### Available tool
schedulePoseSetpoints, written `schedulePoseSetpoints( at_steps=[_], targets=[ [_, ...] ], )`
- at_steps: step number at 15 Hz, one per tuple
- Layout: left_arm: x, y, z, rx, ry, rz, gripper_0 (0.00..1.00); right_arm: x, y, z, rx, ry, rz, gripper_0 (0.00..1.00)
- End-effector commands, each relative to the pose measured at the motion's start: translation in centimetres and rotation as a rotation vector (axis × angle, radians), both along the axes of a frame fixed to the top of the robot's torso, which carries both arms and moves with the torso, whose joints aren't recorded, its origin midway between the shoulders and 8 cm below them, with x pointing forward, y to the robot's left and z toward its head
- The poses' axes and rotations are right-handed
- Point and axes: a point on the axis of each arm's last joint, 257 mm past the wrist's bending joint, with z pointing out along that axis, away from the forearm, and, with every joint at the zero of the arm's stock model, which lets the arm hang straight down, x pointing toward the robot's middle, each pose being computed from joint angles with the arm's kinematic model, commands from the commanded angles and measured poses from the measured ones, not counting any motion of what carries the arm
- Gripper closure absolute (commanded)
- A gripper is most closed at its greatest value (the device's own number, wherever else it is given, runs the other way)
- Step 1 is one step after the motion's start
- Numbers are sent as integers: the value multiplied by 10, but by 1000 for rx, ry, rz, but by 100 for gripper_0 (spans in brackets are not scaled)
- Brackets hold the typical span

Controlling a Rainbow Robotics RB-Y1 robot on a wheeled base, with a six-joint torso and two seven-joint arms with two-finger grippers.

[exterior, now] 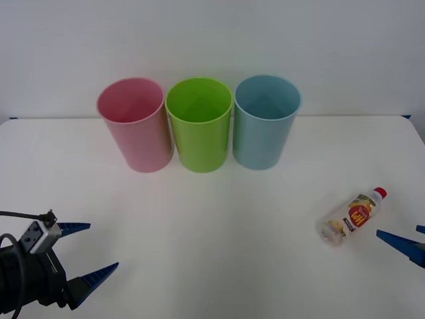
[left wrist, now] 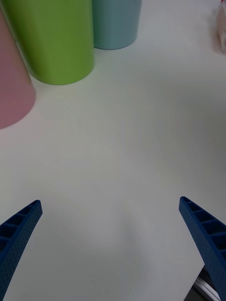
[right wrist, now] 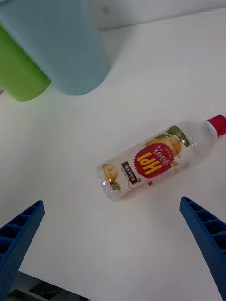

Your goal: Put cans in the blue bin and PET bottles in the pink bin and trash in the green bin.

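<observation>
Because the PET bottle lies on its side on the white tabletop, toward the robot's right and well apart from the three bins, it is likely to roll if nudged across its axis. It appears clear and empty, so it should be judged light, thin-walled and somewhat slick; too firm a pinch may dent it or squirt it out of the jaws. The best hold is judged to be across the labelled mid-body, where the wall is straight, not at the red cap or the rounded base. The right gripper sits just short of the bottle with its jaws spread wide and nothing between them; the spread is wider than the bottle is thick. The left gripper waits low at the robot's left, jaws likewise spread and empty. The pink bin, green bin and blue bin stand upright in a tight row at the back, neighbours touching or nearly so. The pink bin is the farthest from the bottle, so the carry must pass over or in front of the other two rims. Open tabletop lies in front of the row; the right edge of the tabletop is near the bottle.
</observation>
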Motion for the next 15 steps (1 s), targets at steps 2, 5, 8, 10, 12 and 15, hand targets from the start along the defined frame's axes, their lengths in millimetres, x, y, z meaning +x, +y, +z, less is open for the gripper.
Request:
schedulePoseSetpoints(
  at_steps=[2, 5, 8, 10, 12, 15],
  targets=[
    [0, 0, 0, 0, 0, 0, 0, 6, -15, -5, 32, 26, -119, 0],
    [0, 0, 0, 0, 0, 0, 0, 17, -18, -11, 38, 29, -177, 0],
    [0, 0, 0, 0, 0, 0, 0, 29, -24, -18, 29, 21, -231, 0],
    [0, 0, 0, 0, 0, 0, 0, 38, -23, -22, 38, 18, -252, 0],
    [0, 0, 0, 0, 0, 0, 0, 47, -24, -28, 30, 20, -268, 0],
    [0, 0, 0, 0, 0, 0, 0, 60, -26, -37, 26, 29, -292, 0]
  ],
)
